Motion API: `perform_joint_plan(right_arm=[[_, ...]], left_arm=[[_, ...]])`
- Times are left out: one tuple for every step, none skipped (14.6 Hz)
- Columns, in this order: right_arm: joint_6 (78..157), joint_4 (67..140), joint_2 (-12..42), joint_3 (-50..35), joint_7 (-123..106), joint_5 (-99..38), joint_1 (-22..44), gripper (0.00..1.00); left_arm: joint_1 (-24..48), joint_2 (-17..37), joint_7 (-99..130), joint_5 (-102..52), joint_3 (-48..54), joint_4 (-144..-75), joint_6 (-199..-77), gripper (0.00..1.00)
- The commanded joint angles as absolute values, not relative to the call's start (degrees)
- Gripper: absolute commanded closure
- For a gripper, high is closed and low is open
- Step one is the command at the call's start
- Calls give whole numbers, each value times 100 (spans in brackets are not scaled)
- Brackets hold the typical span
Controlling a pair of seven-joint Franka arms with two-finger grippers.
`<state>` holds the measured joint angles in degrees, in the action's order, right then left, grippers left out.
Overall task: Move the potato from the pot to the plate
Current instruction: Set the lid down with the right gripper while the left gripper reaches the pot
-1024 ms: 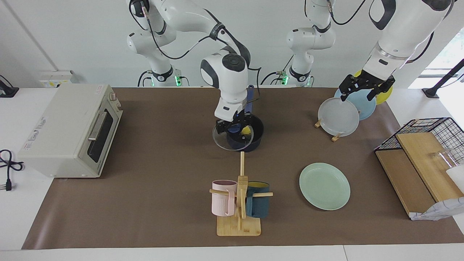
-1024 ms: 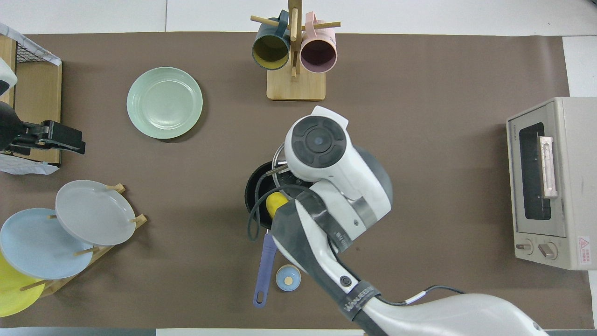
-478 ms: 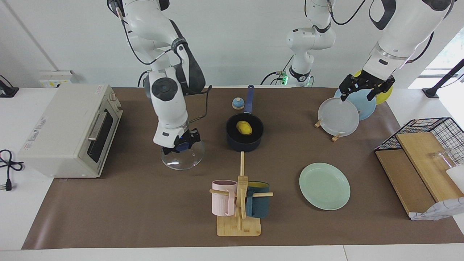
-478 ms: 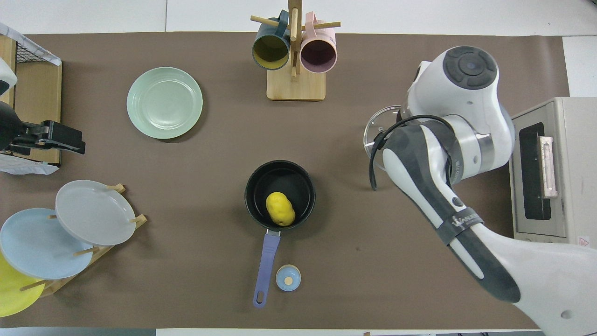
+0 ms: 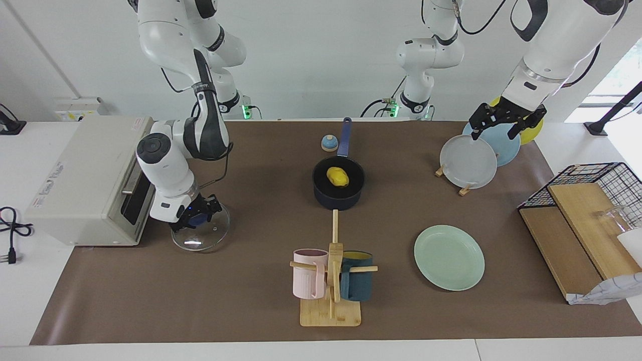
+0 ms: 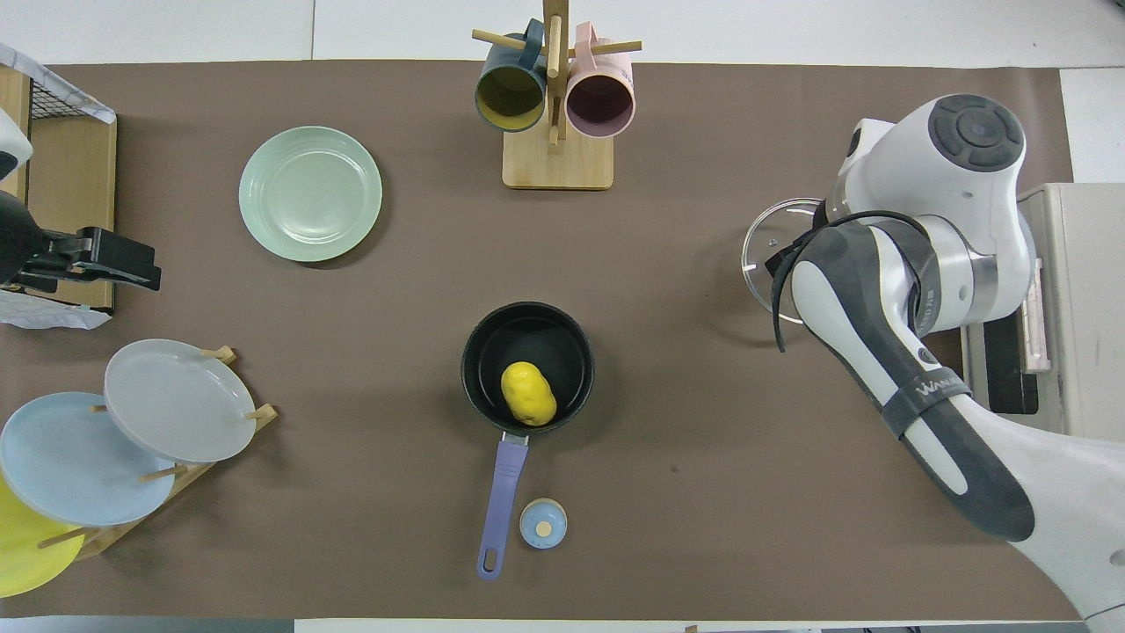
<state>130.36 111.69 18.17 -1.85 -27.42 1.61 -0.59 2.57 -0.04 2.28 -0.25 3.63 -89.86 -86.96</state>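
- The right tool (image 5: 196, 216), closed on the knob of the glass lid (image 5: 200, 231), is carrying that lid away from the pot (image 5: 338, 188); it is now sitting low over the bench (image 5: 251, 291) just in front of the toaster oven (image 5: 95, 180).
- The potato (image 5: 338, 176) is lying uncovered in the pot, not yet grasped; the plate (image 5: 449, 257) is standing bare.
- The left tool (image 5: 504, 122), open, is waiting over the plate rack (image 5: 466, 163).
- The overhead view is hiding the right tool under its arm; the facing view is showing the grip.

A plain white wall (image 5: 321, 60) stands past a white table (image 5: 15, 301). A big brown mat (image 5: 241, 301) covers the table. Bright light comes through a window (image 5: 627, 70).
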Motion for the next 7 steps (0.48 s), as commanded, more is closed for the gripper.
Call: perform_joint_plan(right_arm=[[13175, 11469, 1652, -281, -2760, 246, -158, 51], [13253, 11548, 1661, -281, -2751, 246, -202, 47], [13384, 11645, 1661, -281, -2751, 246, -237, 30], [13394, 11637, 1661, -281, -2742, 237, -229, 2], [13334, 11558, 1652, -290, -2716, 237, -220, 0], [13263, 11453, 1574, -290, -2707, 237, -185, 0], [13036, 11339, 1443, -299, -2698, 168, -176, 0]], left_arm=[[325, -114, 237, 35, 404, -8982, -8657, 0], [343, -149, 220, 35, 430, -8991, -8657, 0], [343, -158, 194, 35, 439, -8991, -8614, 0], [343, -167, 228, 0, 483, -8983, -8578, 0], [404, -219, 289, -17, 649, -9026, -8604, 0], [561, -315, 534, -18, 781, -9235, -8726, 0], [763, -438, 945, -26, 800, -9507, -9067, 0]])
